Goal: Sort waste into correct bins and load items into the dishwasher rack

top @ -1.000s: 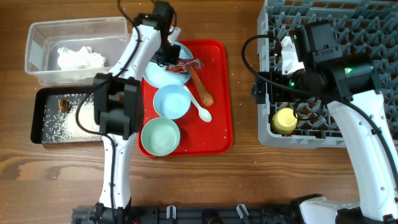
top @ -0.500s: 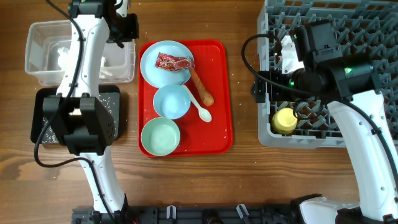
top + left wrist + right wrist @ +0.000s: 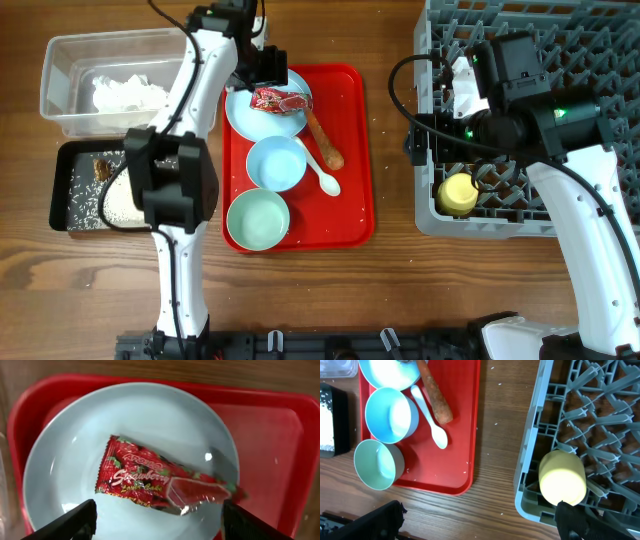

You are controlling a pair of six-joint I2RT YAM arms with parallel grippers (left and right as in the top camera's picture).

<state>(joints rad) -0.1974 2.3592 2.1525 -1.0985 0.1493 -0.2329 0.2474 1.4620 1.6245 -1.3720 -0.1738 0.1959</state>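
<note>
A red snack wrapper (image 3: 160, 482) lies on the round light blue plate (image 3: 140, 420) at the back of the red tray (image 3: 345, 215). My left gripper (image 3: 157, 525) hovers just above it, open, one finger on each side of the wrapper, holding nothing. Overhead, the left gripper (image 3: 268, 78) sits at the plate's far edge. The orange-brown stick (image 3: 323, 140), white spoon (image 3: 322, 172), blue bowl (image 3: 275, 163) and green bowl (image 3: 257, 220) lie on the tray. My right gripper (image 3: 480, 525) is open and empty by the grey rack (image 3: 530, 110), where a yellow cup (image 3: 562, 477) lies.
The clear tub (image 3: 60, 60) at the back left holds crumpled white napkins (image 3: 130, 93). In front of it the black tray (image 3: 62, 205) holds rice grains and a small brown lump (image 3: 102, 167). Bare wood separates the red tray from the rack.
My left arm swung from the plate out over the clear tub and back over the plate, and its jaws have opened. The wrapper stays on the plate. The right arm has not moved.
</note>
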